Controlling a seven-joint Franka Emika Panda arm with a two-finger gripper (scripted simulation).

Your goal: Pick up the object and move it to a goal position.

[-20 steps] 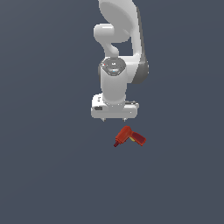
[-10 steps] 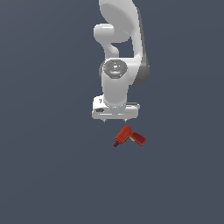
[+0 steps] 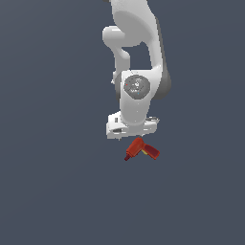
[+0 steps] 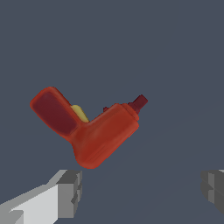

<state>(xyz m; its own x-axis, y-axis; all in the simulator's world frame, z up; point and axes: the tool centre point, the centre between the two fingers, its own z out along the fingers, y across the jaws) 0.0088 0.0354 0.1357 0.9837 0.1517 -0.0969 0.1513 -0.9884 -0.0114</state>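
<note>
The red drill (image 3: 142, 149) lies on the tabletop (image 3: 52, 191). The claw (image 4: 142, 192) hangs just above it, jaws apart, holding nothing.

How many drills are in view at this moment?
1. The red drill lies on the grey floor just below the open gripper, ungrasped; nothing else shows, though the arm could hide something.

- Small red L-shaped toy power drill (image 3: 141, 149): lies on the flat grey surface (image 3: 52, 182), tip toward the exterior view's left.
- White arm's gripper (image 3: 132, 130): directly above the drill, apart from it.
</note>
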